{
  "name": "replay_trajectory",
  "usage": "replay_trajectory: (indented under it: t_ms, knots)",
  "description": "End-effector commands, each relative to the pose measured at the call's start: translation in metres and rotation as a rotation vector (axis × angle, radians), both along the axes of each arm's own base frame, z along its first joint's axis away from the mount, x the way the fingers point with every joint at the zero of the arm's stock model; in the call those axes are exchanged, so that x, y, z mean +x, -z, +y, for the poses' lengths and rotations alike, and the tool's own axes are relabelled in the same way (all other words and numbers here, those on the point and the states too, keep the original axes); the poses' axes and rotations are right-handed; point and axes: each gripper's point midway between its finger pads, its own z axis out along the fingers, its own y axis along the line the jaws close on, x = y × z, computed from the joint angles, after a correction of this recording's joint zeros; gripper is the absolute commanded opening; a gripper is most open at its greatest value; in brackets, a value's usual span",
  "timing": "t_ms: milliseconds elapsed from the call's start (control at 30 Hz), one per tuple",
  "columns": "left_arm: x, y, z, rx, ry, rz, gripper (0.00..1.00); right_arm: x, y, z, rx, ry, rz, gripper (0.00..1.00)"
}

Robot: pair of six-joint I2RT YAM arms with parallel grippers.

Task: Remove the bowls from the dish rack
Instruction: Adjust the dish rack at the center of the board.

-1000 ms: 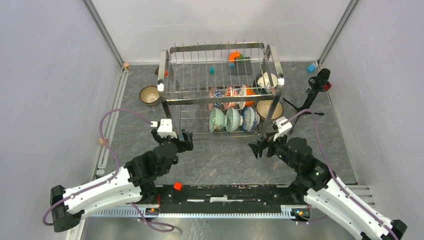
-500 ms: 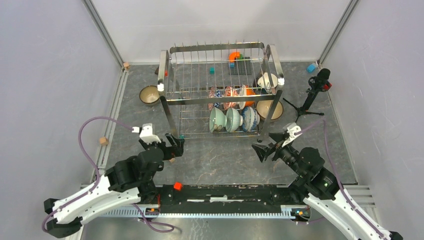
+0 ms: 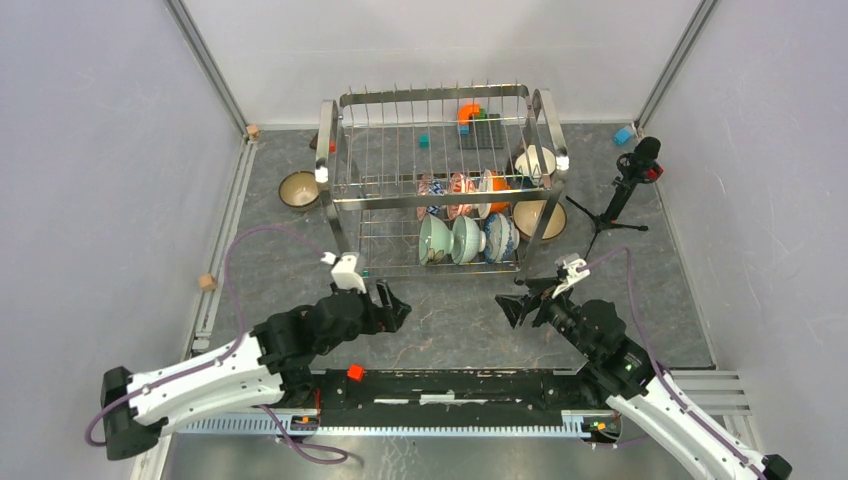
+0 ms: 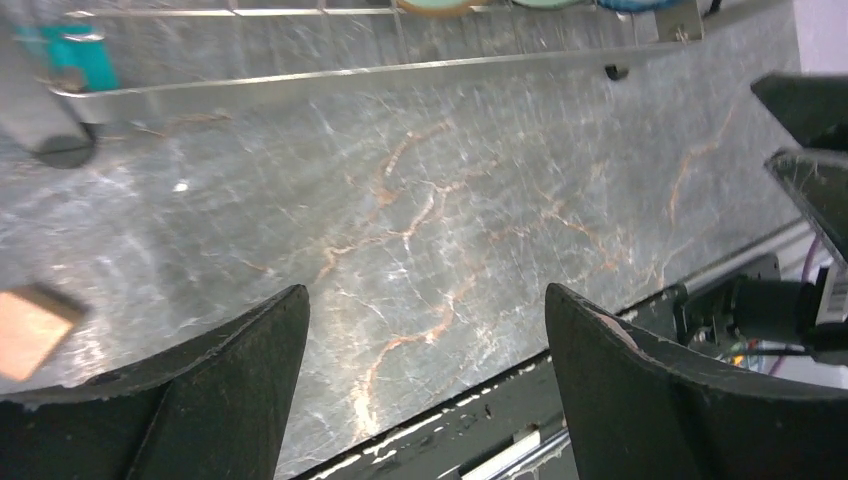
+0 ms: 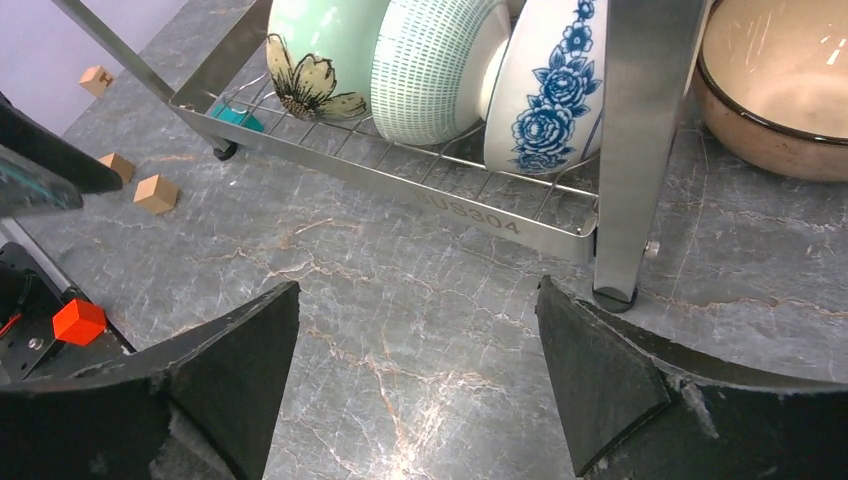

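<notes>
Left claw (image 3: 392, 306) has swung right, right claw (image 3: 508, 308) has eased nearer; both gape wide and empty. Bowls (image 3: 466, 238) remain in the dish rack (image 3: 436, 199), right end. No pick started.

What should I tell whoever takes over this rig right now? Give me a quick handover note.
Left gripper: open, empty, low over the table in front of the dish rack.
Right gripper: open, empty, near the rack's front right leg.
In the rack: green bowl, striped bowl and blue-flowered bowl in front, back row of about three behind.
Done: three bowls out on the table, one bowl left of the rack, two bowls to its right.
Left: unload the bowls in the rack.
</notes>
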Motion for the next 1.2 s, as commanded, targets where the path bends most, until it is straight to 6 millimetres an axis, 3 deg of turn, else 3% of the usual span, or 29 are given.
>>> replay_trajectory:
  t_ms: [0,133,333,433,733,1167]
  knots:
    - [-0.001,-0.023,-0.041,-0.155,0.075,-0.043,0.91,0.01,-0.022,-0.003,0.089,0.06,-0.073,0.93]
    - [0.007,-0.033,-0.049,-0.218,0.052,-0.098,0.89,0.022,-0.035,-0.022,0.12,0.181,-0.141,0.95]
    - [0.011,-0.029,-0.049,-0.205,0.032,-0.1,0.89,0.037,-0.061,-0.048,0.134,0.34,-0.24,0.96]
    - [0.012,-0.024,-0.047,-0.196,0.011,-0.082,0.88,0.043,-0.073,-0.049,0.119,0.357,-0.293,0.95]
    - [0.012,-0.022,-0.036,-0.186,-0.021,-0.089,0.88,0.056,-0.088,-0.025,0.037,0.284,-0.305,0.88]
    - [0.021,-0.03,-0.036,-0.168,-0.042,-0.128,0.89,0.034,-0.069,0.029,0.195,0.013,-0.202,0.68]
